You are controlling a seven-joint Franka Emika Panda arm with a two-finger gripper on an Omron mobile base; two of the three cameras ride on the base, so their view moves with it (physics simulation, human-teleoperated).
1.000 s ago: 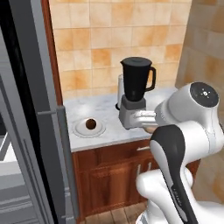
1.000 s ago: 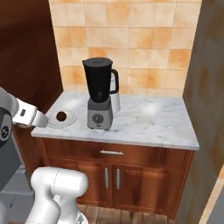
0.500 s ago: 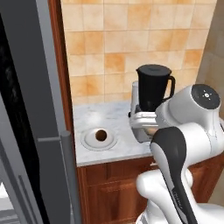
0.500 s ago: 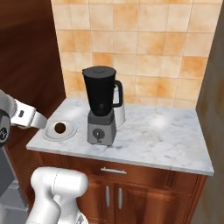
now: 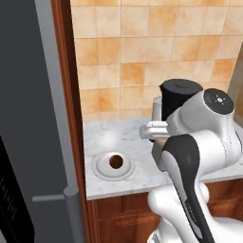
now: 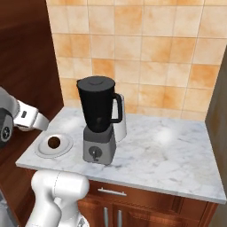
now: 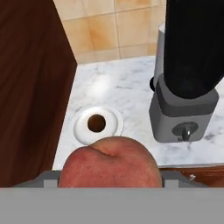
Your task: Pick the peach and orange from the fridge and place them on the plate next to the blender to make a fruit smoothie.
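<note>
One peach [image 7: 109, 162] bulges closest in the hand view, clamped between the jaws, whose fingertips it hides. Beyond it the plate [image 7: 83, 131] holds the dark orange [image 7: 96, 123] on the marble counter [image 6: 177, 150], beside the blender [image 6: 99, 119], its top cropped.

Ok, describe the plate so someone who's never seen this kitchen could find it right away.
Start at the marble counter under the orange tiled wall and find the black blender. The plate sits just to its left, near the counter's front left corner. It is the only shallow white round dish there, with the dark orange at its centre.
</note>
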